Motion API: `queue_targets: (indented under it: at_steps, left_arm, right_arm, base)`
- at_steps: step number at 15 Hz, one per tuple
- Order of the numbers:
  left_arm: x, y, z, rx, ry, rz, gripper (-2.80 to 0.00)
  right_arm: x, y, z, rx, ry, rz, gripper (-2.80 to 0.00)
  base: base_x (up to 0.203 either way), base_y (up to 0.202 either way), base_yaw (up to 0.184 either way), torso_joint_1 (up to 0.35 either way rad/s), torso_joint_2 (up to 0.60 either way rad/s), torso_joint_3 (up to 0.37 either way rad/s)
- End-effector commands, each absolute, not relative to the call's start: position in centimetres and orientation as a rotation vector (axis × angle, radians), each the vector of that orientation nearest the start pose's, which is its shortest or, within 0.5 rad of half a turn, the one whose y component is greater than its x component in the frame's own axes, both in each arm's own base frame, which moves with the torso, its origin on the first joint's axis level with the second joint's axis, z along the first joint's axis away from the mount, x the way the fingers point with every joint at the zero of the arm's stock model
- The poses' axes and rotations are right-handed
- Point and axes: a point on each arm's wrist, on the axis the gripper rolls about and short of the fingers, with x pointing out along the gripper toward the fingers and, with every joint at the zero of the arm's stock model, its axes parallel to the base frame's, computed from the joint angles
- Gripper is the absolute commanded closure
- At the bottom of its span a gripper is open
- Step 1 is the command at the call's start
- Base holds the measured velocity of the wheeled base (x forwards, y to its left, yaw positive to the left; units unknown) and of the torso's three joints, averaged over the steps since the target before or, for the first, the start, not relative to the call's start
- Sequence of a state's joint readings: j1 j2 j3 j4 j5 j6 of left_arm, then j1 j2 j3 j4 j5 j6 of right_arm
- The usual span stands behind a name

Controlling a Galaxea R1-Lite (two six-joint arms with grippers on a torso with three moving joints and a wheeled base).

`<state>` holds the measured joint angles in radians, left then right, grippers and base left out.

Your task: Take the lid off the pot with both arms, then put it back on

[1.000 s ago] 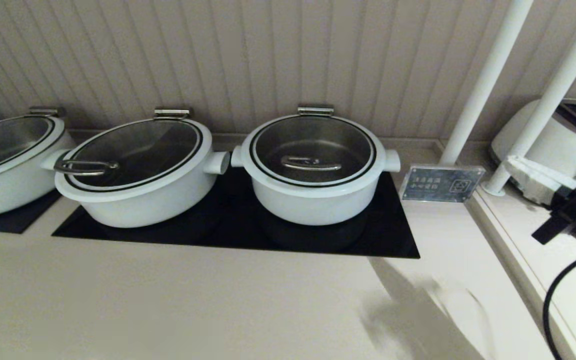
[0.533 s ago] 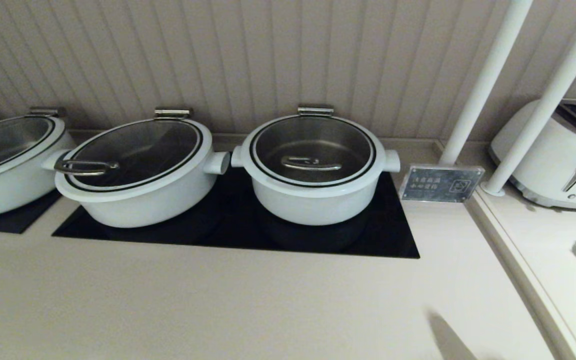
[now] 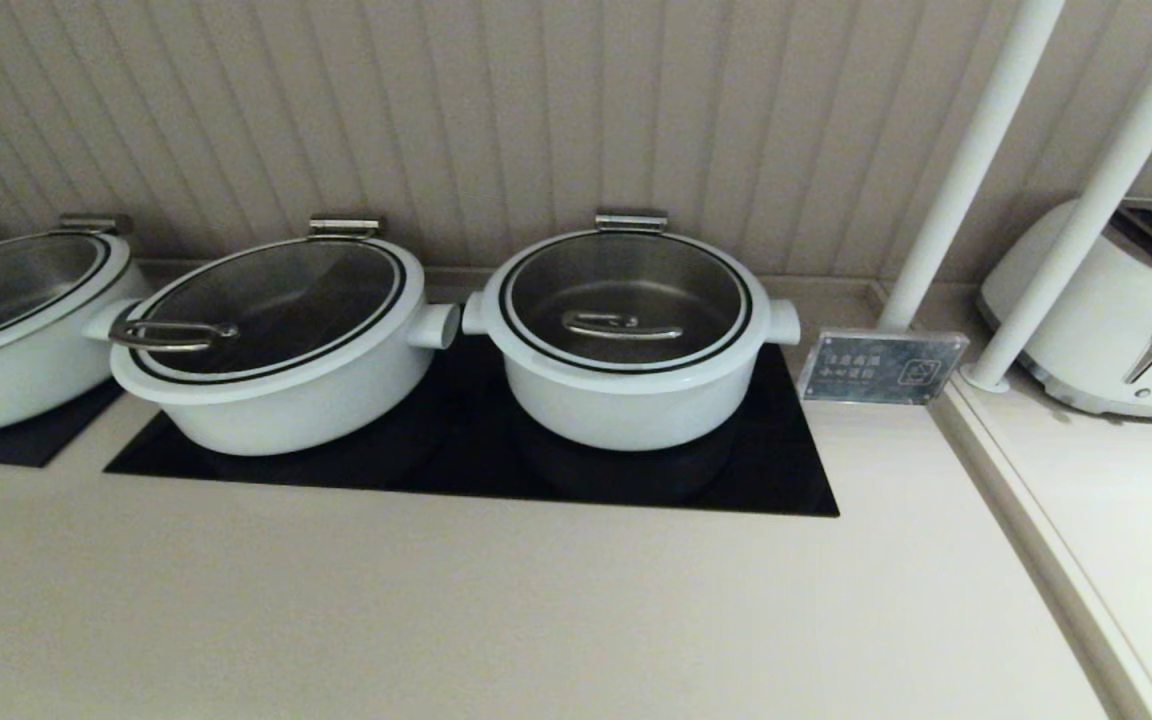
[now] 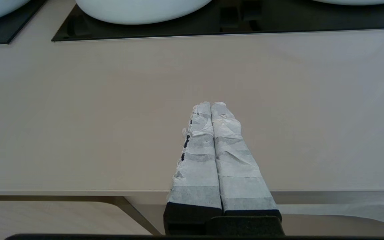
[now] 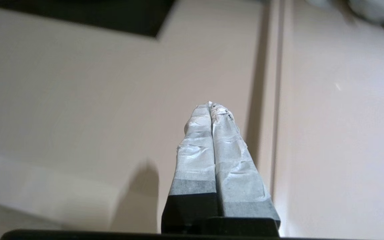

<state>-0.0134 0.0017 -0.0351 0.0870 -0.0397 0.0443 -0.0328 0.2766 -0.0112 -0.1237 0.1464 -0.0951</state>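
Note:
The deep round white pot [image 3: 626, 400] stands on the black cooktop [image 3: 786, 480] at centre. Its round glass lid [image 3: 626, 290] sits closed on it, with the steel bar handle [image 3: 622, 326] at its centre and the hinge clip [image 3: 631, 220] at the back. Neither arm shows in the head view. My left gripper [image 4: 211, 105] is shut and empty over the bare counter near its front edge. My right gripper [image 5: 211, 106] is shut and empty over the counter, beside the seam to the right-hand surface.
A wider oval pot [image 3: 276, 400] with a loop-handled lid stands left of the round pot, another [image 3: 6, 370] further left. A small sign plate [image 3: 881, 368], two white posts [image 3: 976, 160] and a white toaster [image 3: 1106, 320] stand at the right. The counter [image 3: 436, 610] lies in front.
My right arm, in the head view at the right edge a second ago, has drawn back down and out of that view. The pot and lid have not moved.

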Motion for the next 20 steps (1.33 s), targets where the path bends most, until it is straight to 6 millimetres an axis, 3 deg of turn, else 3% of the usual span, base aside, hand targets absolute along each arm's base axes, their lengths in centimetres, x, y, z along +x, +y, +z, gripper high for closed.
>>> queue_targets:
  at_steps: [1, 4, 20]
  left_arm:
    - [-2.6, -0.1, 7.6, 0.044, 0.052, -0.055, 0.00]
    - [-2.6, -0.1, 7.6, 0.044, 0.052, -0.055, 0.00]
    - [-2.6, -0.1, 7.6, 0.044, 0.052, -0.055, 0.00]
  right_arm:
    - [-1.4, 0.2, 8.6, -0.094, 0.071, 0.078, 0.00]
    - [-2.4, 0.1, 7.5, -0.079, 0.038, 0.032, 0.00]
    - [-2.4, 0.1, 7.5, -0.059, 0.028, 0.027, 0.00]
  base:
    - [0.000, 0.000, 0.000, 0.000, 0.00, 0.000]
    - [0.000, 0.000, 0.000, 0.000, 0.00, 0.000]
    - [0.000, 0.000, 0.000, 0.000, 0.00, 0.000]
